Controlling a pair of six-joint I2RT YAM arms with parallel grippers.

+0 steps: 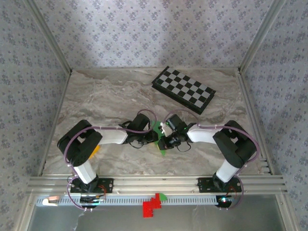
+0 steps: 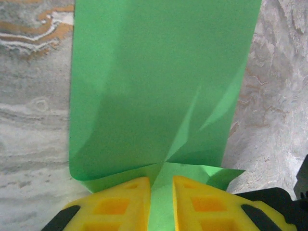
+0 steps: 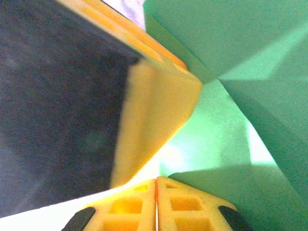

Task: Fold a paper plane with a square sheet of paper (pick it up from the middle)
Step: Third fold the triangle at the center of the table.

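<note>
Finding: the square sheet of paper sits at mid-table, between the two arms. The left gripper is part open over its near edge. The right gripper is pinched closed against the sheet; a grip cannot be confirmed. Diagonal creases are present, but no dart shape. Judged partway, with most folds outstanding.
</note>
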